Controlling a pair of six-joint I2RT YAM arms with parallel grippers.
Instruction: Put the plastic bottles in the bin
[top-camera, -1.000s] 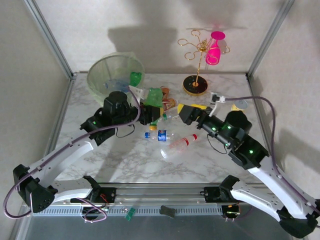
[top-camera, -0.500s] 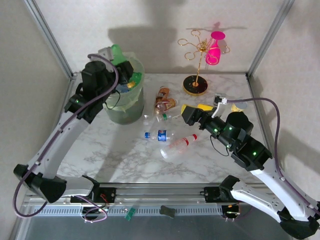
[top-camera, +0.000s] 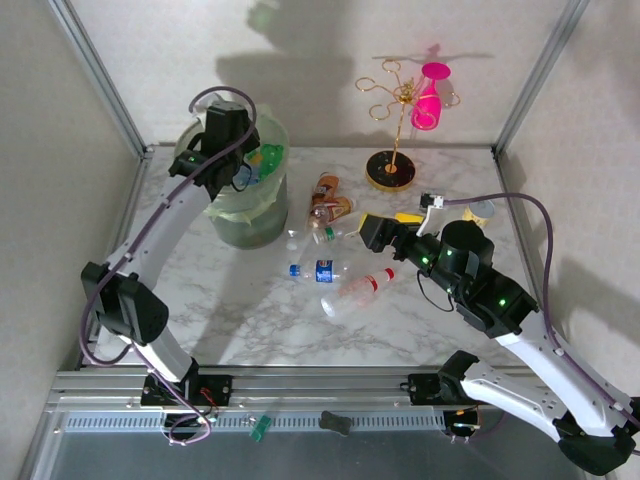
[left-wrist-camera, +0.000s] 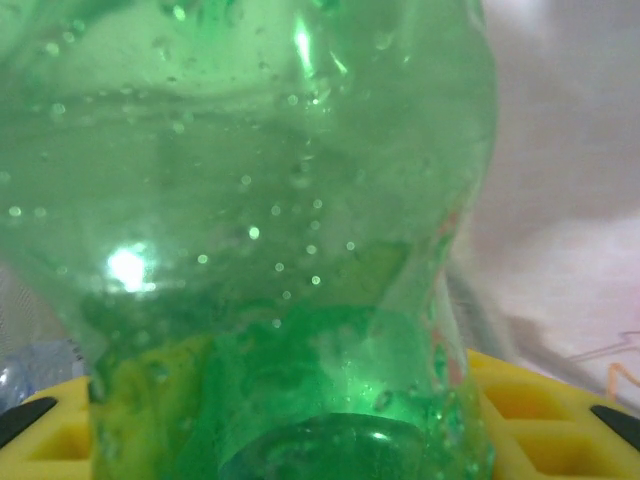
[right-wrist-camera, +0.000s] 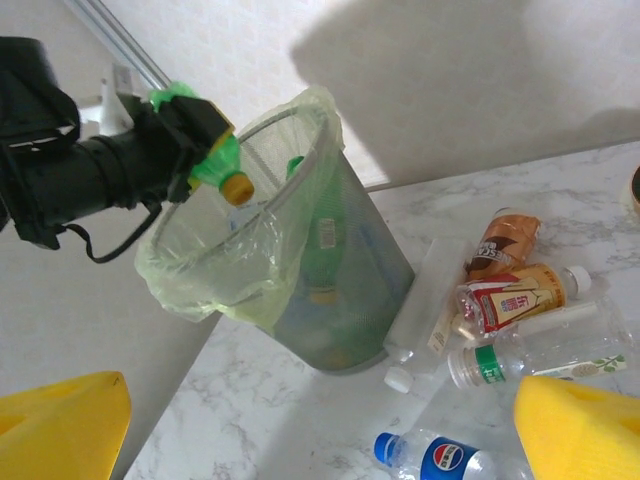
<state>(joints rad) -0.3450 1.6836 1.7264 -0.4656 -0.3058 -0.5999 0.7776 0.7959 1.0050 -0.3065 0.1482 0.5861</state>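
1. Right wrist view: left jaws clamp the green translucent plastic bottle (right-wrist-camera: 215, 165), yellow cap down, over the pale green translucent round bin (right-wrist-camera: 350, 260), near its rim.
2. Centre it over the mouth before letting go.
3. Right jaws stand wide apart, empty.

Glossy translucent green plastic bottle (left-wrist-camera: 290, 200)

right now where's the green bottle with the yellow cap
The green bottle is upper left in the right wrist view, gripped in the left claw over the bin rim, cap toward the opening.
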